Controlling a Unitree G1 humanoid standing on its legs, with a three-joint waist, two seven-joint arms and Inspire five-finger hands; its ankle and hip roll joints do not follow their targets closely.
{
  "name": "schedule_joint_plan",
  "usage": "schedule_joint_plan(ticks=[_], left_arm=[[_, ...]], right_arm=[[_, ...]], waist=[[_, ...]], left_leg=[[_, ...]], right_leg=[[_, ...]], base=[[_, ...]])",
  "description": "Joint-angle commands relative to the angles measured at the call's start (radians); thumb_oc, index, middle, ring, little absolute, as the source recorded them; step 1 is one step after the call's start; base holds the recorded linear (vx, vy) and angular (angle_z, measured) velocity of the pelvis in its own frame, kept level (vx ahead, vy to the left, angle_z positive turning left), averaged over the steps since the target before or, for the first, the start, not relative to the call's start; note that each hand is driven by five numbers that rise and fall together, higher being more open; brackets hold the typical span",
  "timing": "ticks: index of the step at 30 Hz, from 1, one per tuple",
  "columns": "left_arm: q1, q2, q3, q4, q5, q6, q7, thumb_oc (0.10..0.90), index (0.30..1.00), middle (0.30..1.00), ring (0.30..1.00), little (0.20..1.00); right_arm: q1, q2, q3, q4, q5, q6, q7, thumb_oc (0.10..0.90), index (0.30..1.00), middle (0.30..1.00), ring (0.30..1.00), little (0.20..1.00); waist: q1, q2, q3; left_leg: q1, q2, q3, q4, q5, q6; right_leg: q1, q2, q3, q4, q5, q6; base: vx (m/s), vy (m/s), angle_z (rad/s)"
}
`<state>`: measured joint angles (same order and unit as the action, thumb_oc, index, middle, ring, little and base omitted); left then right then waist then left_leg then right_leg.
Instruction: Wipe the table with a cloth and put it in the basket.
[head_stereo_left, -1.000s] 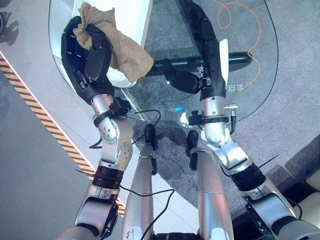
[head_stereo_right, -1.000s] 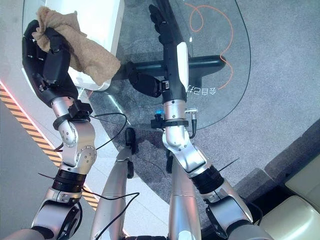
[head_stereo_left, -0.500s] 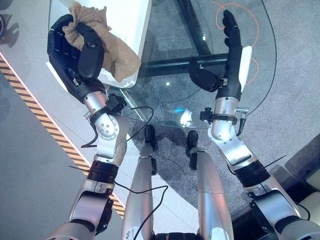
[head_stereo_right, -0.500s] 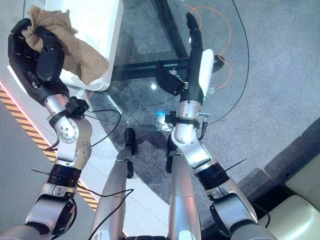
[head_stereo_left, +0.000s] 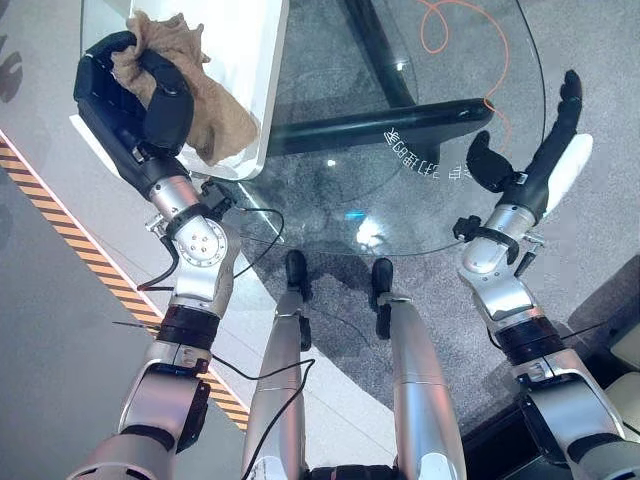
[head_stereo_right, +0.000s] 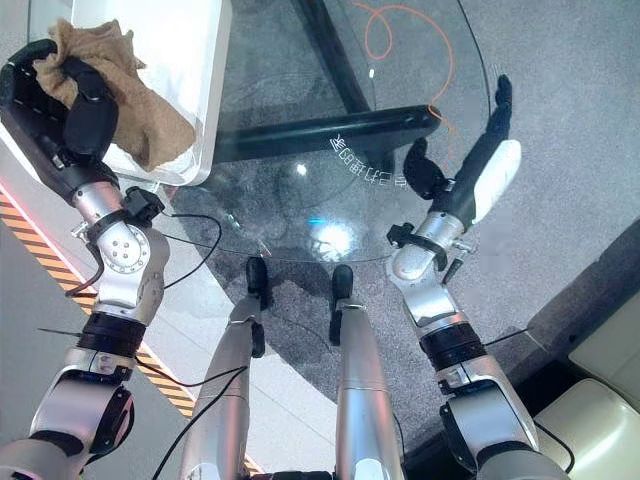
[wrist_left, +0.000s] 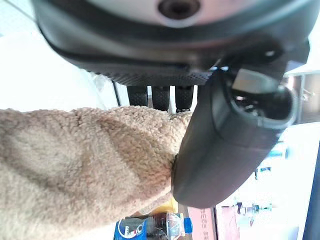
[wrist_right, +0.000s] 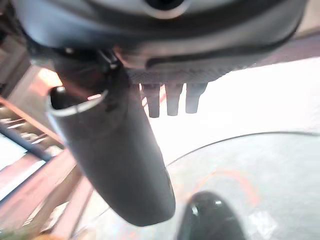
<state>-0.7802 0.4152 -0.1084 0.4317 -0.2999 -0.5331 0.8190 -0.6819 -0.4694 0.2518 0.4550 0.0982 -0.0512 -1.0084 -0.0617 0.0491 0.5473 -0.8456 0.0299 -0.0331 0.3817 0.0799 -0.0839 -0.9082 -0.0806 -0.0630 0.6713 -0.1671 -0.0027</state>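
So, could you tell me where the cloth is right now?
The cloth is gripped in the left hand, at the eye views' upper left, above the white basket.

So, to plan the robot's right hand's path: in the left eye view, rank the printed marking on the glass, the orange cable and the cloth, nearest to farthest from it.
1. Printed marking, just left of the right hand.
2. Orange cable, beyond it, under the glass.
3. Cloth, far left, in the left hand.

Glass table (head_stereo_left: 330, 190) centre bare, white basket (head_stereo_left: 255, 60) blocks far-left corner
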Motion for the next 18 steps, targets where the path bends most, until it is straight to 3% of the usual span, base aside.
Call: schedule_joint_plan(ticks=[1, 10, 18], left_arm=[[-0.144, 0.117, 0.014, -0.034, 0.113, -0.12, 0.049, 0.1, 0.3, 0.3, 0.3, 0.2], [-0.282, 0.199, -0.082, 0.131, 0.144, -0.058, 0.077, 0.1, 0.3, 0.3, 0.3, 0.2], [-0.394, 0.267, -0.189, 0.266, 0.131, 0.053, 0.041, 0.1, 0.3, 0.3, 0.3, 0.2]], right_arm=[[-0.018, -0.048, -0.041, -0.019, 0.019, -0.092, -0.096, 0.8, 0.9, 0.9, 0.9, 0.9], [-0.047, -0.072, -0.013, 0.252, 0.109, -0.144, -0.132, 0.8, 0.9, 0.9, 0.9, 0.9], [-0.06, -0.066, -0.04, 0.544, 0.21, -0.217, -0.043, 0.8, 0.9, 0.9, 0.9, 0.9]], waist=[[-0.002, -0.016, -0.027], [-0.006, -0.015, -0.027], [-0.009, -0.01, -0.027]], left_leg=[[0.04, -0.056, 0.052, 0.081, -0.141, 0.06], [0.028, -0.048, 0.056, 0.086, -0.144, 0.059], [0.026, -0.043, 0.058, 0.083, -0.145, 0.062]], right_leg=[[0.046, 0.08, 0.019, -0.101, 0.048, 0.026], [0.04, 0.079, 0.016, -0.105, 0.048, 0.024], [0.042, 0.079, 0.013, -0.116, 0.05, 0.023]], base=[[0.0, 0.0, 0.0], [0.0, -0.002, -0.01], [0.0, 0.0, 0.0]])
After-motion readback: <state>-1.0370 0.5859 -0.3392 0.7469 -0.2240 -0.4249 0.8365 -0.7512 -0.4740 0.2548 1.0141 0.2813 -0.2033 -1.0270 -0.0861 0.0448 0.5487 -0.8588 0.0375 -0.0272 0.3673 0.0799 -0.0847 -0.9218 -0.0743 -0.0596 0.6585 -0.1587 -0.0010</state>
